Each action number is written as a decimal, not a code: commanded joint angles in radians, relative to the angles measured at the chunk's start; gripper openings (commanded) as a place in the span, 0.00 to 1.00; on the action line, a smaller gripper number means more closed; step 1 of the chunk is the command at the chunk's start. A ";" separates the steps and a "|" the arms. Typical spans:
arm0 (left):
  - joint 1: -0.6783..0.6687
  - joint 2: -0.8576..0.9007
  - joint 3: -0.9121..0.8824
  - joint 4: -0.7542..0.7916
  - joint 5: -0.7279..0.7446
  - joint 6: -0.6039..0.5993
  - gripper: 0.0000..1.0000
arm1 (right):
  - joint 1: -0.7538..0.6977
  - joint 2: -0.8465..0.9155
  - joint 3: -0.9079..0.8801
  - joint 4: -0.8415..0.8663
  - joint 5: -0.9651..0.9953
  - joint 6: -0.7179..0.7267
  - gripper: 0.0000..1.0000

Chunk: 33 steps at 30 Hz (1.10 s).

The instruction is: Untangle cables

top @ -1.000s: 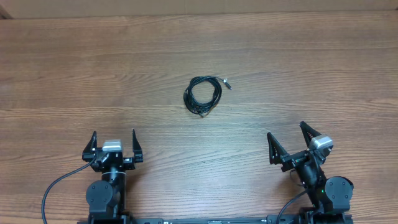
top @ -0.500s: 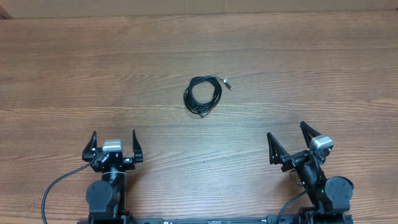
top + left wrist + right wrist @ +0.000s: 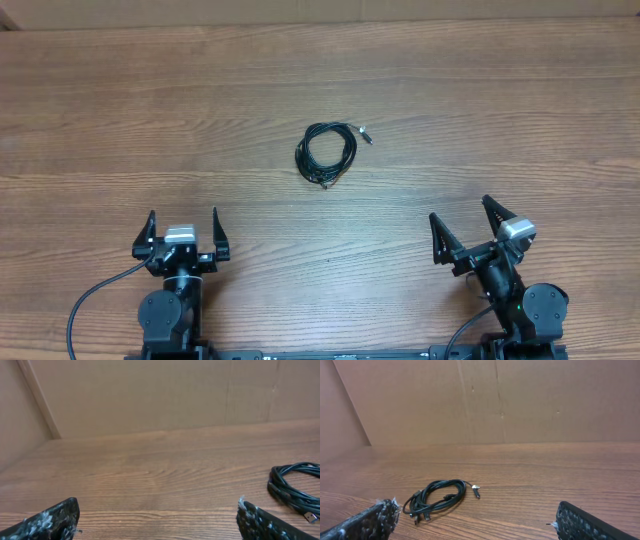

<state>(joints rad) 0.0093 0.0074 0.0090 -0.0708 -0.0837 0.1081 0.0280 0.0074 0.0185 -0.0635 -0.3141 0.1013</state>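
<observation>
Cables (image 3: pixel 327 153): one coiled bundle, centre of the table (image 3: pixel 110 110), plug (image 3: pixel 366 133) at its 2 o'clock. Left gripper (image 3: pixel 183 217) at its 7 o'clock, right gripper (image 3: pixel 460 210) at 5, both spread wide, empty, well apart. Pinch the whole coil and you risk tightening the tangle.

Brown wood-grain table (image 3: pixel 120 110), with grain running left to right and long plank seams across the full width. Fills nearly all of the overhead view. At the far edge, a pale tan wall (image 3: pixel 420 400), plain and matte like cardboard, meeting the tabletop in a straight line. Marked by a few vertical creases (image 3: pixel 498 390) and small dents. To the left, a second tan panel (image 3: pixel 15 415), joined at a slanted corner seam (image 3: pixel 38 402). Lit softly and evenly, with a faint sheen on the wood.
</observation>
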 commanded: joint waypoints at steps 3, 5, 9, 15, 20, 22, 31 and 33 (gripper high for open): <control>0.010 -0.002 -0.003 0.079 0.067 0.012 1.00 | 0.005 -0.003 -0.010 0.007 -0.066 0.049 1.00; 0.010 -0.002 0.020 0.089 0.106 0.011 1.00 | 0.005 -0.003 -0.007 0.005 -0.075 0.147 1.00; 0.010 0.002 0.109 0.000 0.129 0.011 1.00 | 0.005 -0.002 0.037 -0.083 -0.111 0.161 1.00; 0.010 0.083 0.311 -0.161 0.182 0.011 1.00 | 0.005 0.016 0.179 -0.306 -0.109 0.160 1.00; 0.010 0.220 0.465 -0.264 0.271 0.011 1.00 | 0.005 0.084 0.336 -0.441 -0.106 0.157 1.00; 0.010 0.296 0.536 -0.314 0.296 0.011 1.00 | 0.005 0.132 0.409 -0.486 -0.106 0.157 1.00; 0.009 0.784 0.997 -0.652 0.441 0.011 1.00 | 0.005 0.537 0.867 -0.764 -0.106 0.156 1.00; 0.009 0.882 1.094 -0.727 0.463 0.012 1.00 | 0.005 0.645 0.977 -0.845 -0.106 0.153 1.00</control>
<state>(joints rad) 0.0093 0.7414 0.9413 -0.7219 0.2985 0.1085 0.0280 0.5007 0.8307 -0.8516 -0.4152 0.2596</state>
